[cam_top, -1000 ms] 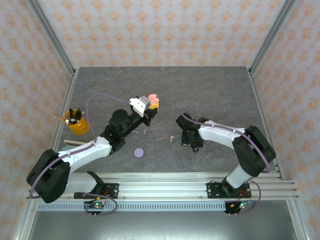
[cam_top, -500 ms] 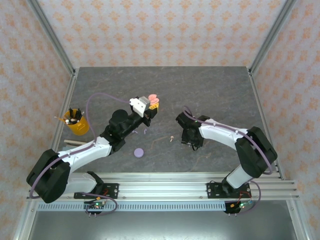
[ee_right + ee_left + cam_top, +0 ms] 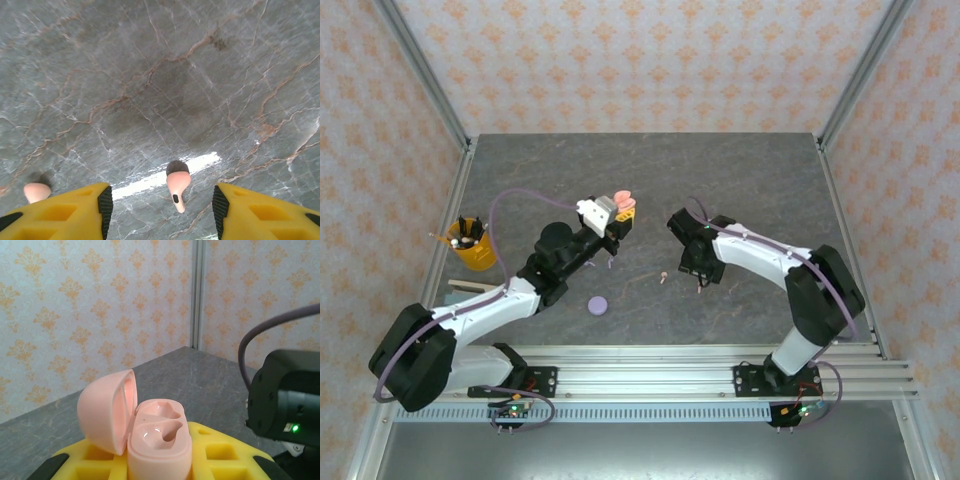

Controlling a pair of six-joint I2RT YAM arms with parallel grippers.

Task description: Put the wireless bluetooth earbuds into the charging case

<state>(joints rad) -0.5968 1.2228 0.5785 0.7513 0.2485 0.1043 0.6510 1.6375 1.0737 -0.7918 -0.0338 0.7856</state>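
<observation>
right gripper has shifted a little and spread its jaws, which now straddle a pink earbud lying on the table, touching neither pad; a second earbud lies just beyond one finger. left gripper is pinched on the open pink case, held up, both wells empty. closing off-centre could flick the tiny stemmed earbud away or grip it crooked, badly turned for its well.
</observation>
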